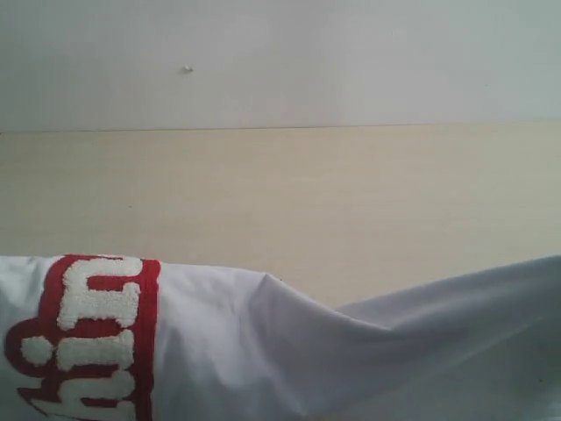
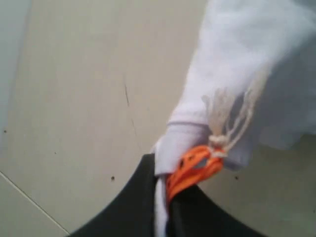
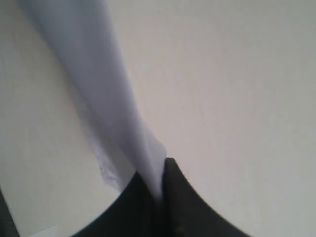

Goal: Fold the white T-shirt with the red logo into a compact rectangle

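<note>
The white T-shirt (image 1: 289, 351) fills the bottom of the exterior view, lifted and stretched sideways, sagging in the middle. The red logo (image 1: 92, 338) with fuzzy white letters shows at its left end. No gripper appears in the exterior view. In the left wrist view my left gripper (image 2: 163, 185) is shut on the white T-shirt (image 2: 237, 64) at the ribbed collar, with the orange tag (image 2: 195, 168) and a white string bunched at the jaws. In the right wrist view my right gripper (image 3: 157, 182) is shut on a thin edge of the white T-shirt (image 3: 94, 74).
A pale wooden tabletop (image 1: 333, 193) spreads behind the shirt up to a plain light wall (image 1: 351, 53). The same tabletop (image 2: 74, 98) lies under the left gripper, and a pale surface (image 3: 222, 98) under the right.
</note>
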`<action>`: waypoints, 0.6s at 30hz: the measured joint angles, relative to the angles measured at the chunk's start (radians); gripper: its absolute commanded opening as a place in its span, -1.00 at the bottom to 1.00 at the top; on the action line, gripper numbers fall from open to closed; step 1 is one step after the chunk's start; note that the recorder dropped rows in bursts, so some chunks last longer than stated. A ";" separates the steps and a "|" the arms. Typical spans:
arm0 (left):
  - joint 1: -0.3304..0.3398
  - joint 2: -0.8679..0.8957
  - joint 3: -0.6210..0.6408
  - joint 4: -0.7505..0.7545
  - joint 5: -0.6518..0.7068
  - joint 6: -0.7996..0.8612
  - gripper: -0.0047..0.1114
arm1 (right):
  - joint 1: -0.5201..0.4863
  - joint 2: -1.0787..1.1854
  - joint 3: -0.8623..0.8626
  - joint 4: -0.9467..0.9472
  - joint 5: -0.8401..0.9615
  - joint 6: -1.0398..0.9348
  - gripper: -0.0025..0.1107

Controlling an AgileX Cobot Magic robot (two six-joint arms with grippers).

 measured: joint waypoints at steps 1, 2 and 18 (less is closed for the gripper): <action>0.000 0.023 0.016 0.021 -0.014 0.000 -0.92 | 0.000 0.022 0.010 -0.003 -0.011 0.000 -0.96; 0.000 0.083 0.058 0.079 -0.074 -0.002 -0.92 | 0.000 0.079 0.023 -0.021 -0.051 0.000 -0.96; 0.327 0.806 0.190 0.170 -1.119 -0.132 -0.92 | 0.004 0.760 0.039 -0.515 -0.772 0.517 -0.93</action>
